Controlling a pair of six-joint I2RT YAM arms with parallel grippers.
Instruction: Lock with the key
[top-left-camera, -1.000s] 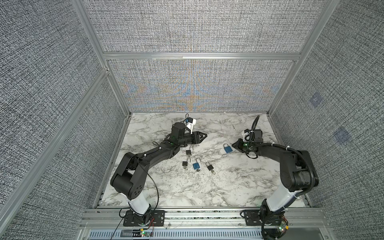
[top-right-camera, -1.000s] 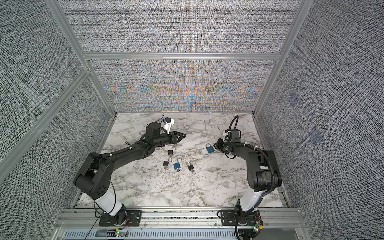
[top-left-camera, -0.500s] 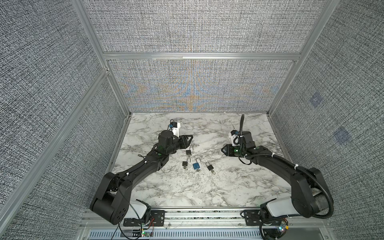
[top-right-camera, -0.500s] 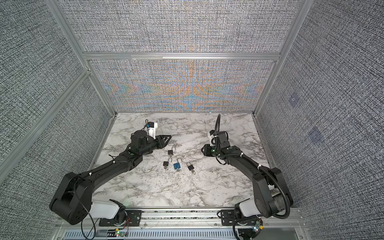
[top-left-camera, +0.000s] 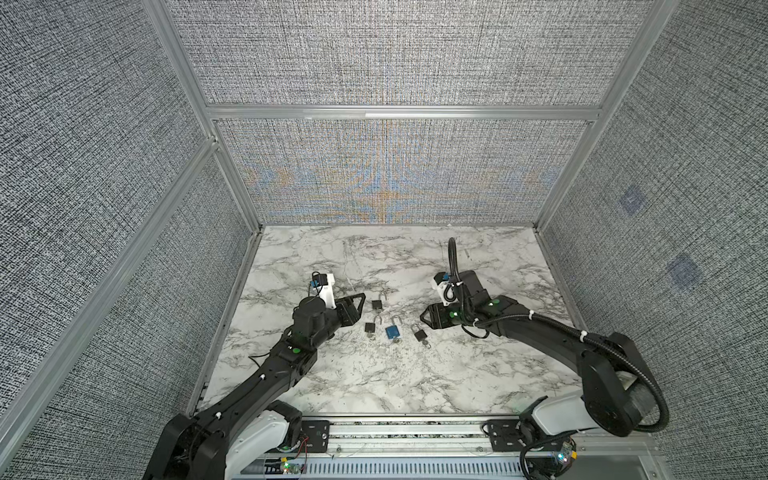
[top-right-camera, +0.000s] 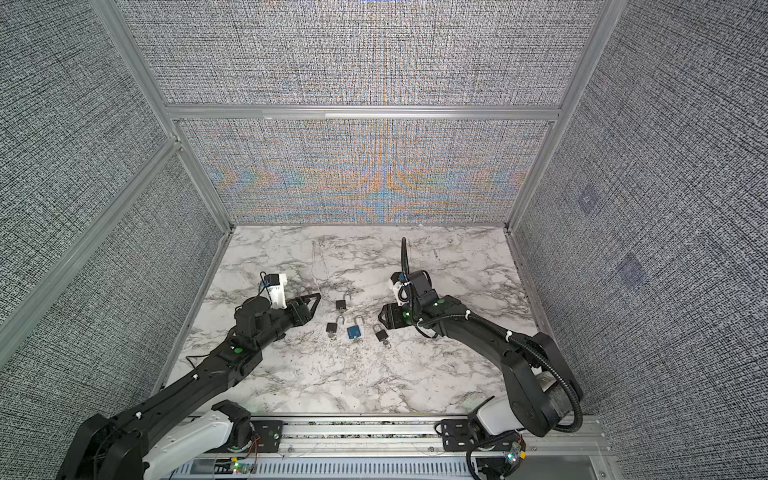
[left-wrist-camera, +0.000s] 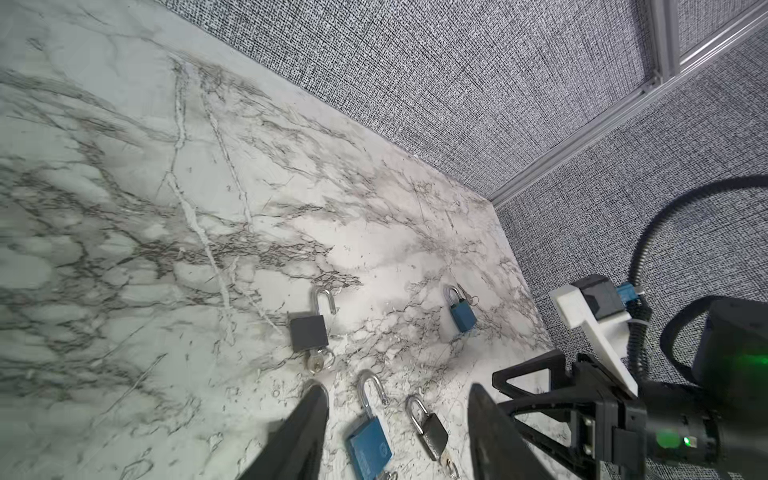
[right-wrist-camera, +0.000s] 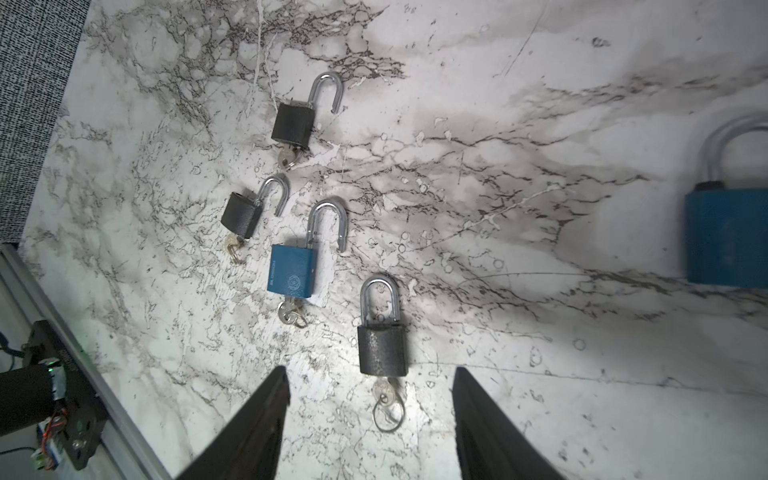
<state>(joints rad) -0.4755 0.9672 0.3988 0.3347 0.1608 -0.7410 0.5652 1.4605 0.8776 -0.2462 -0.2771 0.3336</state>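
Note:
Several padlocks lie mid-table, each with a key in its base. Three have their shackles swung open: a black padlock (top-left-camera: 377, 304) (right-wrist-camera: 293, 122), a smaller black padlock (top-left-camera: 370, 327) (right-wrist-camera: 241, 214) and a blue padlock (top-left-camera: 392, 331) (right-wrist-camera: 291, 270). The dark grey padlock (top-left-camera: 419, 333) (right-wrist-camera: 382, 349) has its shackle down, and its key (right-wrist-camera: 384, 392) carries a ring. My right gripper (top-left-camera: 424, 321) (right-wrist-camera: 370, 372) is open just right of it, holding nothing. My left gripper (top-left-camera: 356, 305) (left-wrist-camera: 397, 390) is open left of the group, also holding nothing.
A second blue padlock (left-wrist-camera: 461, 313) (right-wrist-camera: 727, 245), shackle down, lies right of the group; the right arm hides it in both top views. Fabric walls enclose the marble table (top-left-camera: 374, 374) on three sides. An aluminium rail (top-left-camera: 415, 428) runs along the front.
The right gripper has opened and moved left and forward, from the far blue padlock to the dark grey one. The left gripper has opened wider and drawn back to the left.

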